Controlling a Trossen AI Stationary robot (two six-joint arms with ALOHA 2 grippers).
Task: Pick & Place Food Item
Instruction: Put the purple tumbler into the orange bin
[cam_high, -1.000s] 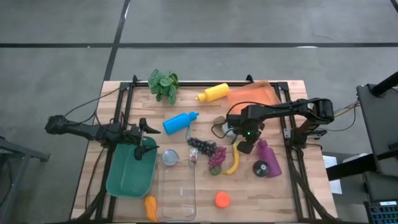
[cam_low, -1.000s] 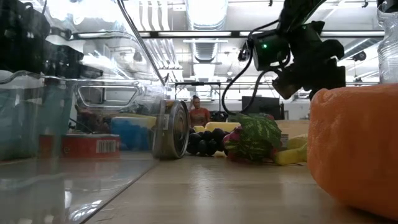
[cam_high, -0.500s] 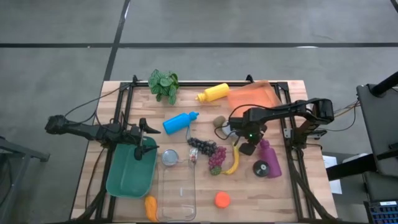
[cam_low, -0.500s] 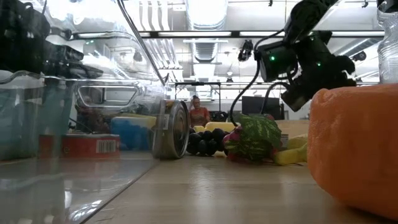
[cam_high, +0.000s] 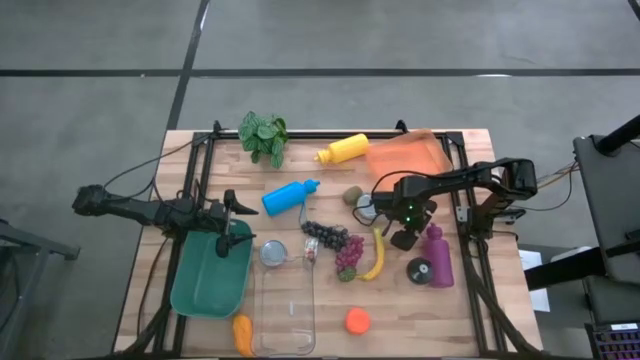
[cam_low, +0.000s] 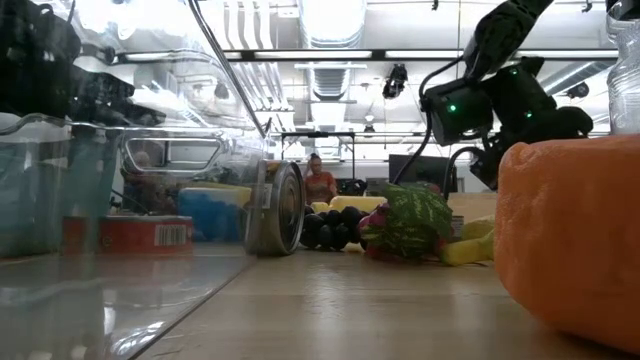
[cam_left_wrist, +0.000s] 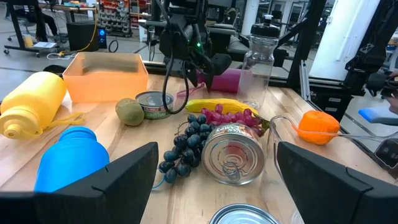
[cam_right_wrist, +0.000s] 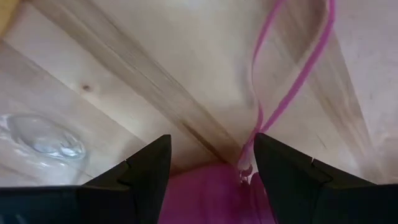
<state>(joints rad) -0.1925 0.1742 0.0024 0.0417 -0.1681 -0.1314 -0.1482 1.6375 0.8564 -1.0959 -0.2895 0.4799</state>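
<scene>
My right gripper (cam_high: 405, 238) is open and points steeply down at the far end of a magenta bottle (cam_high: 436, 256) lying on the table. In the right wrist view the bottle (cam_right_wrist: 205, 193) shows low between the two fingers, with its pink strap (cam_right_wrist: 292, 81) looped on the wood. A yellow banana (cam_high: 376, 256) lies just left of that gripper, next to dark grapes (cam_high: 330, 237), and a kiwi (cam_high: 352, 193) lies farther back. My left gripper (cam_high: 238, 208) waits open at the left, over the far rim of the green bin (cam_high: 205, 290).
A small can (cam_high: 367, 208) sits by the kiwi. A tin (cam_high: 272, 252) and a clear container (cam_high: 285, 310) lie near the middle front, with an orange (cam_high: 357, 320) beside them. At the back are an orange tray (cam_high: 405, 155), a yellow bottle (cam_high: 345, 149), a blue bottle (cam_high: 290, 196) and a plant (cam_high: 263, 135).
My right gripper has moved down and toward the table's right edge, away from the can and the banana's far end and toward the magenta bottle, tipping a little. Its finger gap is unchanged. The magenta bottle's far end has swung to the right; nothing else on the table has moved.
</scene>
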